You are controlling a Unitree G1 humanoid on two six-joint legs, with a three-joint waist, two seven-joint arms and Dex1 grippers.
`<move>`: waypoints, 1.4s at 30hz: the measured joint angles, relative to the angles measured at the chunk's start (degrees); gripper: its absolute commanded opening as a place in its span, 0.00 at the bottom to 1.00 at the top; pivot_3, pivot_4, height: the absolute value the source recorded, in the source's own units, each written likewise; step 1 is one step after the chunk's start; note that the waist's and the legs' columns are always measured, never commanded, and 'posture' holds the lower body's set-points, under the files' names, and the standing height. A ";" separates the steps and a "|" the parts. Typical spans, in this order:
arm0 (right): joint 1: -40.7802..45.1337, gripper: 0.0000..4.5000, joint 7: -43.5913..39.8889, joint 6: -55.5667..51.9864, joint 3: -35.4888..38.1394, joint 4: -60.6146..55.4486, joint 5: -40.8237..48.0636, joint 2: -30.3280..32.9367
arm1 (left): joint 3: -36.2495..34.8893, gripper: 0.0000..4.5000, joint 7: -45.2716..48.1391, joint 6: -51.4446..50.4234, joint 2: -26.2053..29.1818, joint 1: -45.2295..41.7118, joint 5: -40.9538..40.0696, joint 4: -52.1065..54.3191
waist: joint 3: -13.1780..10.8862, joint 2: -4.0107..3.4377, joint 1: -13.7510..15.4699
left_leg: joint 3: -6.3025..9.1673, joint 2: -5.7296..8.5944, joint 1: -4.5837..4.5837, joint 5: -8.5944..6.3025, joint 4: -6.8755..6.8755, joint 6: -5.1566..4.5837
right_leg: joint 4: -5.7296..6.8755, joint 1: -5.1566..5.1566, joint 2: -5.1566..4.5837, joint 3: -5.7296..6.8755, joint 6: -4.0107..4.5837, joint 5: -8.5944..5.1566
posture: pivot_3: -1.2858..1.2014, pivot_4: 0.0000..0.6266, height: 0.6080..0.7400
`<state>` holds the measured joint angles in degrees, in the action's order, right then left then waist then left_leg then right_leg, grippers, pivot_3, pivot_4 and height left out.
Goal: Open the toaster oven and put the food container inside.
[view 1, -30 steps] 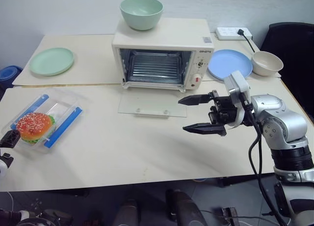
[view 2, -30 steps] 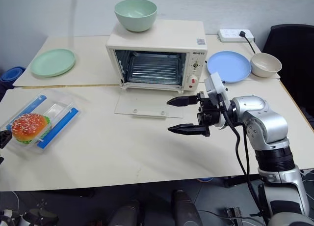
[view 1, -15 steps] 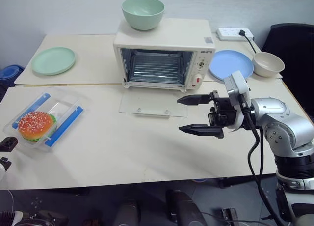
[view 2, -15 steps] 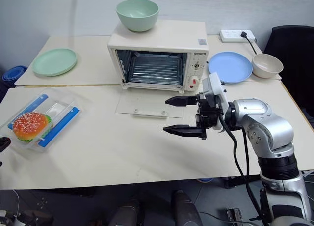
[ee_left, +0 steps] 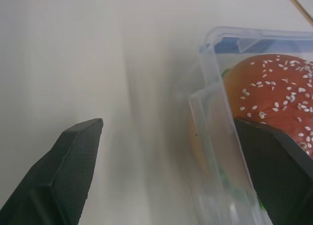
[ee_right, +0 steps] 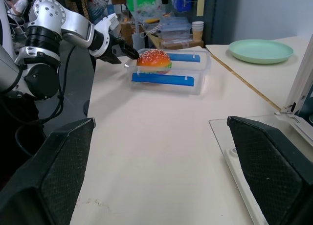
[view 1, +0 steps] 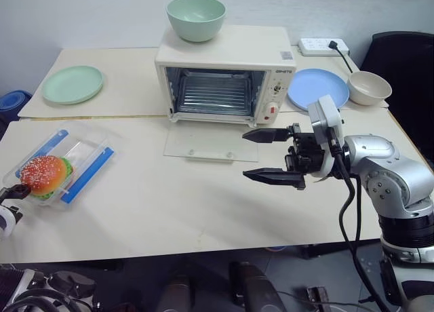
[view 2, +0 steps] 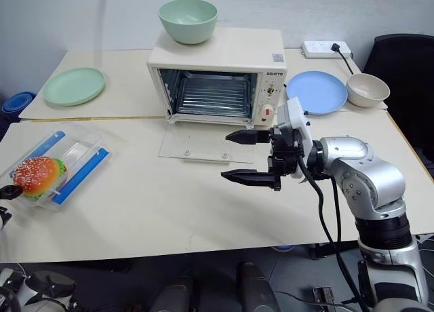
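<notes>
Both hands open; left hand (ee_right: 119,48) reached food container (view 1: 57,164).

Toaster oven (view 1: 224,74) open; left gripper (view 1: 15,192) seemingly touches food container (view 1: 57,164).

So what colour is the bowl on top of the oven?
Pale green bowl; clearest in the right eye view.

A short brand word is printed in dark letters at the top of the control panel of the toaster oven (view 2: 217,71), upper middle of the frame, but its letters cannot be made out. A small label on the oven's top is likewise unreadable. No other text can be read.
</notes>
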<state>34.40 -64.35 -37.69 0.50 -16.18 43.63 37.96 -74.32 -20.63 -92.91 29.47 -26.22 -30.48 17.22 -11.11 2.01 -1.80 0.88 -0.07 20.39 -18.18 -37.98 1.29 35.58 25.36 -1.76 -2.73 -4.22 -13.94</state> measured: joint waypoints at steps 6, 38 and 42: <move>-0.94 1.00 0.98 -0.01 0.00 -1.05 0.52 0.00 | 0.06 1.00 -2.49 -0.06 2.23 -0.66 -0.93 -3.10 | 0.00 0.01 0.05 | 0.01 0.00 0.02 0.00 0.00 0.00 | -0.04 0.00 -0.01 0.01 0.00 0.00 | 0.52 0.24 1.00; -3.92 1.00 4.33 -0.93 4.10 -2.93 2.33 2.21 | 30.11 0.01 15.18 0.26 14.42 -8.46 1.41 -20.75 | -0.01 0.06 0.38 | 0.33 0.16 0.50 0.03 0.05 -0.05 | -0.29 0.18 -0.36 0.14 0.00 0.00 | 0.52 0.24 1.00; -5.91 1.00 5.43 -1.14 6.06 -4.07 2.42 3.40 | 39.57 0.01 22.11 1.28 15.38 -16.61 0.10 -22.79 | -0.01 0.06 0.39 | 0.47 0.22 0.84 0.04 0.10 -0.07 | -0.53 0.37 -0.46 0.27 -0.05 0.03 | 0.52 0.24 1.00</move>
<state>28.48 -58.92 -38.82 6.56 -20.25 46.05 41.37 -34.75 1.48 -91.63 44.85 -42.82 -30.38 -5.57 -11.12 2.07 -1.41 1.35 0.15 21.24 -18.14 -37.88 1.21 35.05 25.73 -2.22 -2.46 -4.26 -13.91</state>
